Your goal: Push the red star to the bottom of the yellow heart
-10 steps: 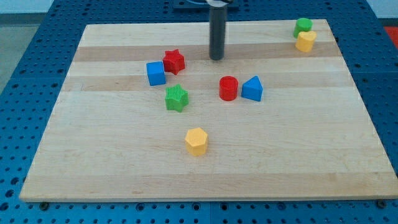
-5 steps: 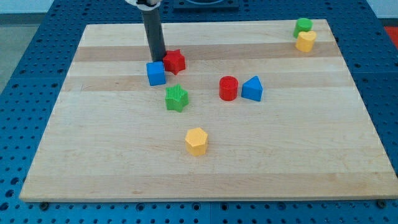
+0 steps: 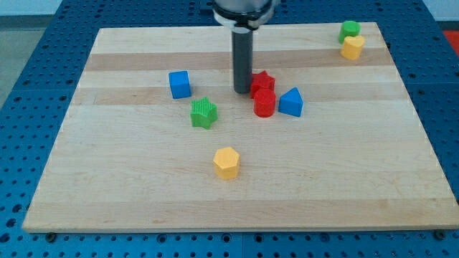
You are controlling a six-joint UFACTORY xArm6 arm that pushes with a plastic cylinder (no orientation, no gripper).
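now my tip (image 3: 242,90) sits touching the red star (image 3: 262,82) at its 9 o'clock side; a bare rod, nothing to open or close. star rests against the red cylinder (image 3: 264,104) at its 6 o'clock, blue triangular block (image 3: 290,102) just beside. yellow heart (image 3: 352,47) well apart at 2 o'clock, under the green block (image 3: 350,29). risk, as i judge it: pushing on drags the cylinder along, or the star spins off my tip. count: two red, two blue with the cube (image 3: 180,84), two green with the star (image 3: 204,112), two yellow with the hexagon (image 3: 226,163).

Blue cube (image 3: 180,84) — green star (image 3: 204,112)
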